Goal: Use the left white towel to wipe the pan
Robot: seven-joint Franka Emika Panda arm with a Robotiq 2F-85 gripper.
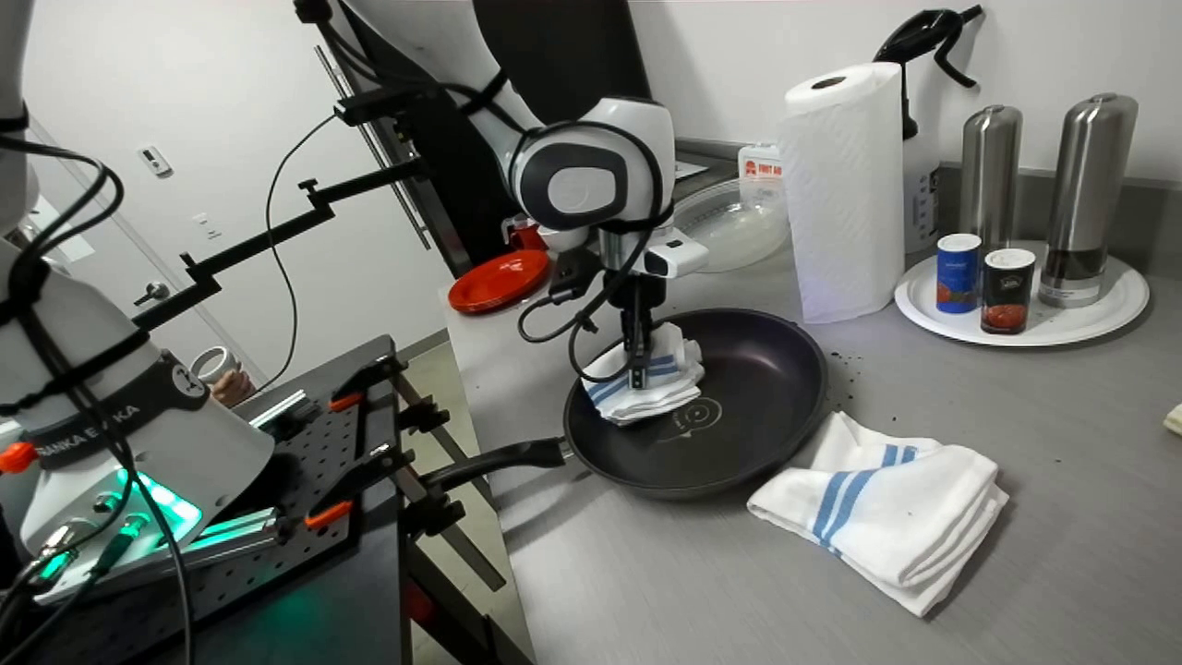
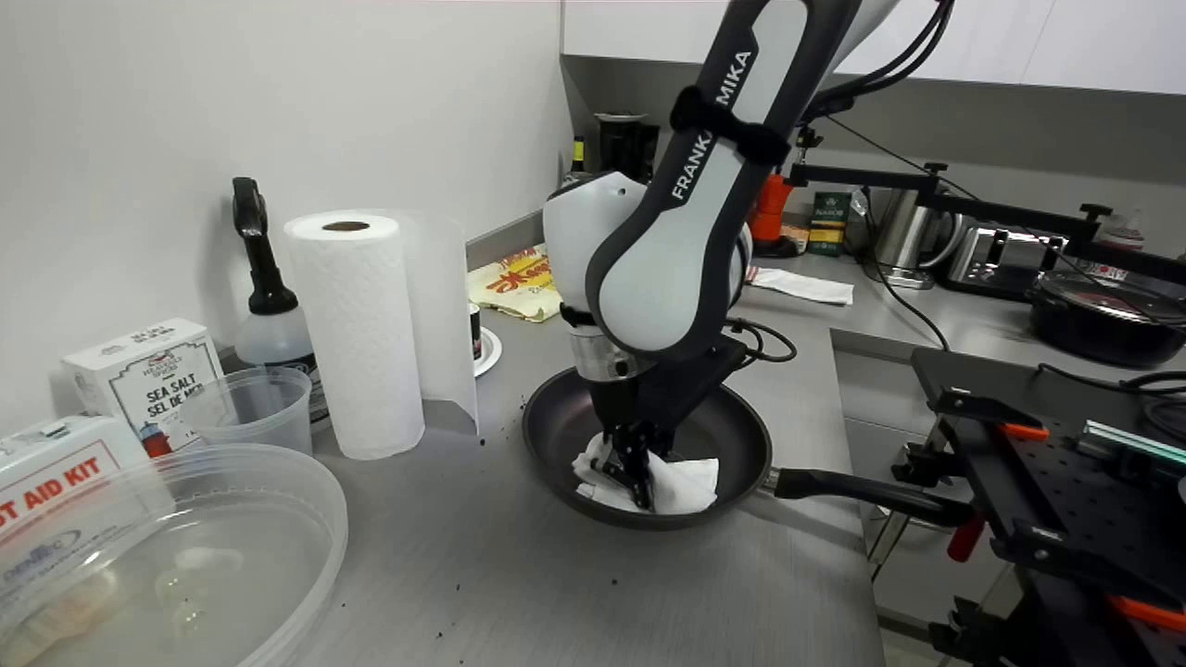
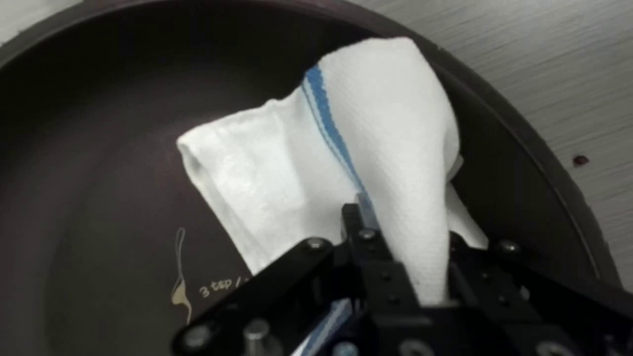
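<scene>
The dark pan (image 1: 762, 406) stands on the grey counter, and it shows also in an exterior view (image 2: 554, 435) and the wrist view (image 3: 113, 148). A folded white towel with blue stripes (image 1: 679, 356) lies inside it, towards one side; it shows also in an exterior view (image 2: 690, 486) and the wrist view (image 3: 390, 109). My gripper (image 1: 638, 377) points down into the pan, its fingers shut on this towel, with a fold bunched between them (image 3: 408, 232). The towel appears to touch the pan's bottom. A second white towel with blue stripes (image 1: 905, 522) lies folded on the counter beside the pan.
The pan's handle (image 1: 494, 462) juts past the counter's edge. A paper towel roll (image 1: 842, 194) stands behind the pan. A white plate (image 1: 1122, 296) holds grinders and small shakers. Red plates (image 1: 499, 280) and clear plastic containers (image 2: 320, 556) stand nearby. Dark crumbs lie on the counter.
</scene>
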